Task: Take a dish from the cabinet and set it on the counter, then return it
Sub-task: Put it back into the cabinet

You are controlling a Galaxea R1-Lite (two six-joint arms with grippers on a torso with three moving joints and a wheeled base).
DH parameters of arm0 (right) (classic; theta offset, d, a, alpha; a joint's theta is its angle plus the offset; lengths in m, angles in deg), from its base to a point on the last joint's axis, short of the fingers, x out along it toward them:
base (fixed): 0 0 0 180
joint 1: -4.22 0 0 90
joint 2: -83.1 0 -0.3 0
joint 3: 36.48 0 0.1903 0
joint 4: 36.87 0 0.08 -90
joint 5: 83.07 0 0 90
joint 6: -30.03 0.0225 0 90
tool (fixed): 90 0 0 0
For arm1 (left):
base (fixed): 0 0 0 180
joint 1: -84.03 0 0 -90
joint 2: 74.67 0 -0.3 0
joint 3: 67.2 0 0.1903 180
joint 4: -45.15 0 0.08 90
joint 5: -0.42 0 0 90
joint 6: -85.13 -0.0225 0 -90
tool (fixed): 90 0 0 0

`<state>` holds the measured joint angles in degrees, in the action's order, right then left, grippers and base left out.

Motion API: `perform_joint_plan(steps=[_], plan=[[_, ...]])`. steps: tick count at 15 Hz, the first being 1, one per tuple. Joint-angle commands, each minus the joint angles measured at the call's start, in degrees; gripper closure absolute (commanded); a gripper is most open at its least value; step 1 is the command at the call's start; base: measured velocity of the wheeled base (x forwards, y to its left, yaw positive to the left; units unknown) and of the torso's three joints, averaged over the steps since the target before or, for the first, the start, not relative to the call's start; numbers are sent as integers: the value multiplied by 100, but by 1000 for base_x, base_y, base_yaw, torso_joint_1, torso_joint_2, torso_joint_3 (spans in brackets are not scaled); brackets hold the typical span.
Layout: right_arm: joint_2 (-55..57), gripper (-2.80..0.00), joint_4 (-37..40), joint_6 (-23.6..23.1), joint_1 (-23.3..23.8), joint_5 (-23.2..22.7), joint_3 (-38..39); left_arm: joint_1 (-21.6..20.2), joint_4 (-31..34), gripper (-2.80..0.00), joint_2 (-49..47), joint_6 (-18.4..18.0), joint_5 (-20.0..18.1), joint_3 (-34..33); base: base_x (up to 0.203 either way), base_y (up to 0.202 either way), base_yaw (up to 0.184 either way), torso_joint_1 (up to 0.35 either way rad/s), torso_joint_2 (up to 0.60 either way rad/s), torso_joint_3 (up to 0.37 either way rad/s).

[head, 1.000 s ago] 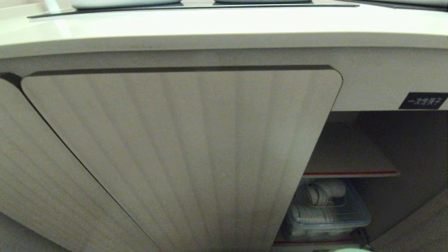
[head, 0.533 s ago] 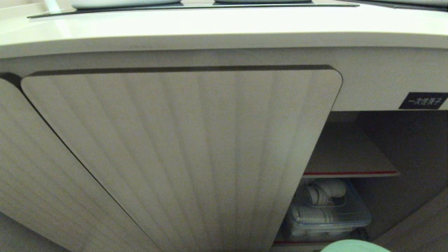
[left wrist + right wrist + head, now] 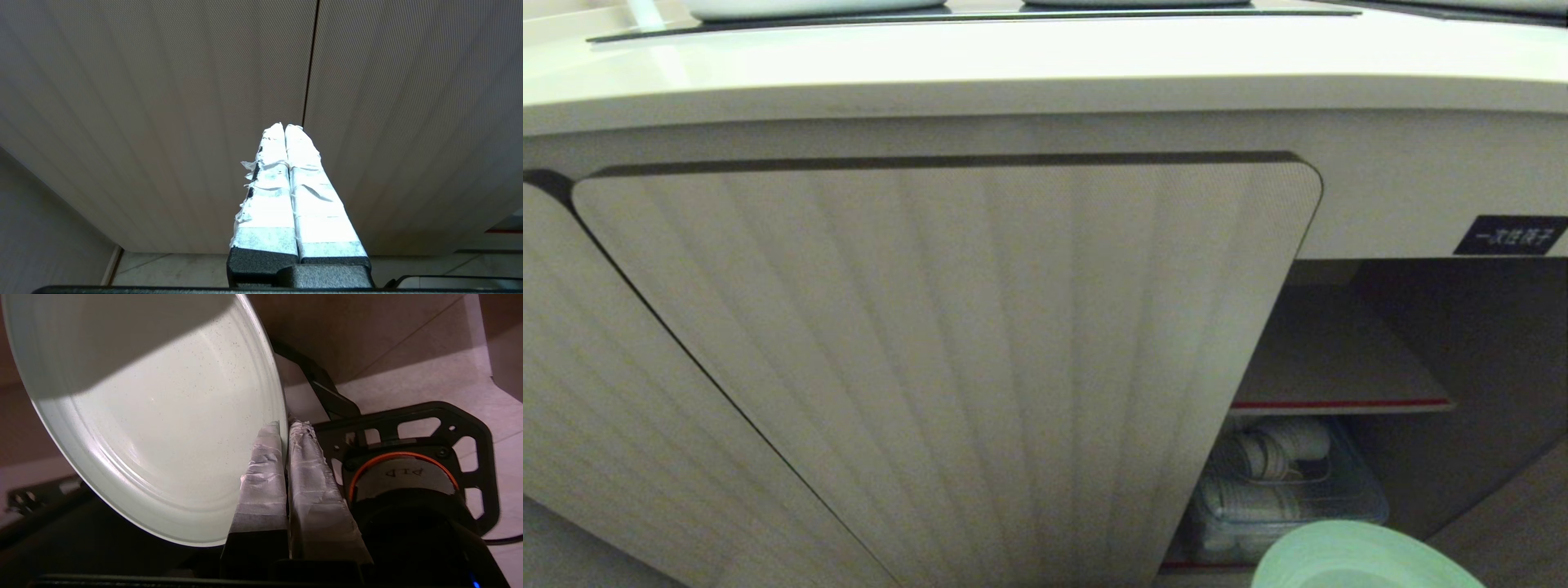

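Right wrist view showed the right gripper with jaws clamped on the rim of the mint-green plate, carrying it edge-held low before the open cabinet, seemingly bound for the desk; left gripper idle, jaws closed.

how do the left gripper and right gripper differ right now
The right gripper is clamped on the rim of the mint-green dish; the left gripper holds nothing. The left points at a closed ribbed door; the right hangs over the floor. Both have white-taped fingers, shut.

Clear plastic bin holding white cups, lower shelf.
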<state>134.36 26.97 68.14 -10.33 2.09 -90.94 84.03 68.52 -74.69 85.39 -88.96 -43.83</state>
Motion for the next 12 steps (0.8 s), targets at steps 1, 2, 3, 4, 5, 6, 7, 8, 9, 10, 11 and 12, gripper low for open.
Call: perform_joint_plan(steps=[1,2,3,4,5,6,7,8,9,10,11,12], plan=[[16,0,-30,114,123,-8,-14,0,0,0,2,0,-1,0,0,0,0,0,0,0],[16,0,-30,126,180,-7,-27,0,0,0,2,0,-1,0,0,0,0,0,0,0],[25,0,-30,164,239,-6,-36,0,0,0,2,0,-1,0,0,0,0,0,0,0],[25,0,-38,224,278,1,-38,0,0,0,2,0,-1,0,0,0,0,0,0,0],[25,0,-31,248,331,1,-46,0,0,0,2,0,-1,0,0,0,0,0,0,0],[25,0,-30,278,388,1,-47,0,0,0,2,0,-1,0,0,0,0,0,0,0],[45,0,-38,327,419,79,-47,0,0,0,2,0,-1,0,0,0,0,0,0,0],[60,0,-39,346,462,147,-41,0,0,0,2,0,-1,0,0,0,0,0,0,0],[73,0,-43,353,509,182,-42,0,0,0,2,0,-1,0,0,0,0,0,0,0],[108,0,-106,413,537,194,-38,0,0,0,2,0,-1,0,0,0,0,0,0,0],[141,0,-345,608,567,197,-11,0,0,0,2,0,-1,0,0,0,0,0,0,0],[199,0,-457,722,589,217,15,0,0,0,2,0,-1,0,0,0,0,0,0,0]])
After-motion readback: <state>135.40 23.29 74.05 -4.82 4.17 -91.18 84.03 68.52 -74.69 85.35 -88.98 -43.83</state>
